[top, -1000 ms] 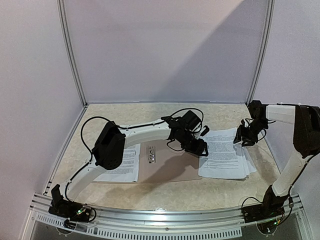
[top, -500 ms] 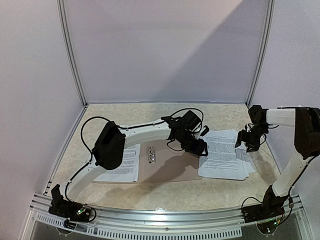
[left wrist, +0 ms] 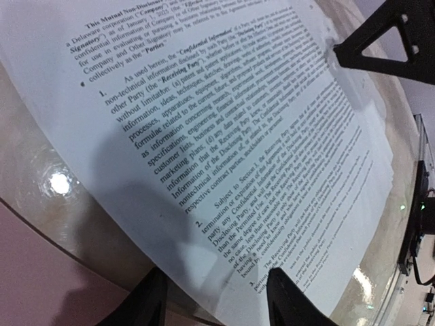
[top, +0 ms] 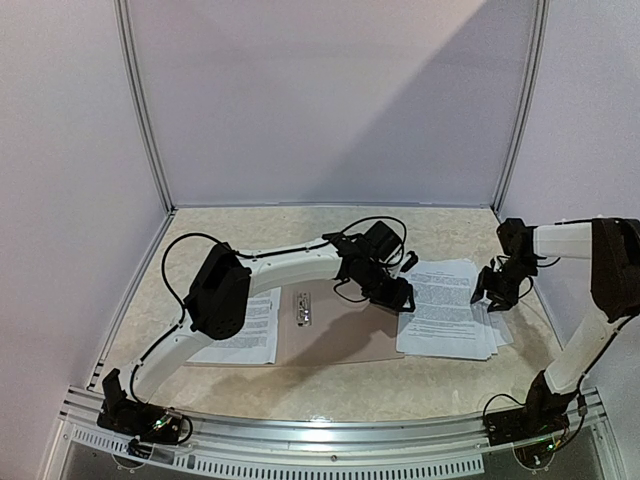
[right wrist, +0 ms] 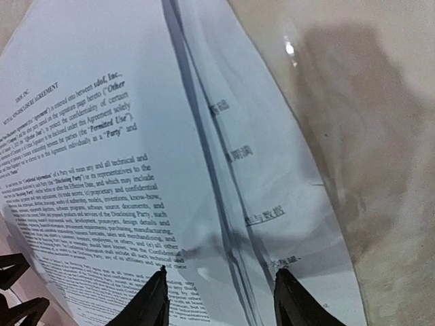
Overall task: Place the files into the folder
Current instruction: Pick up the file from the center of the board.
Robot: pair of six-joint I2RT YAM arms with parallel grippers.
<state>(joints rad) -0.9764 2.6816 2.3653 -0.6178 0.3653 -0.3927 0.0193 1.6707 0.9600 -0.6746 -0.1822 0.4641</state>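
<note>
Brown folder (top: 335,340) lies open centre-left, one sheet (top: 245,328) on its left flap. Left gripper (top: 397,298) spread at files (top: 450,315) stack's left edge; right gripper (top: 492,292) spread at its right edge. Only wrist views show readable print.

A fixed camera high at the near edge looks down over the whole table (top: 250,225); both wrist cameras skim close above the files (top: 445,310) (left wrist: 204,122) (right wrist: 102,170), shared by all views, from opposite sides.

Soft dim light, diagonal shadow across back wall (top: 330,100), glare spots on glossy table (left wrist: 42,204), bowed wide-angle edges.
</note>
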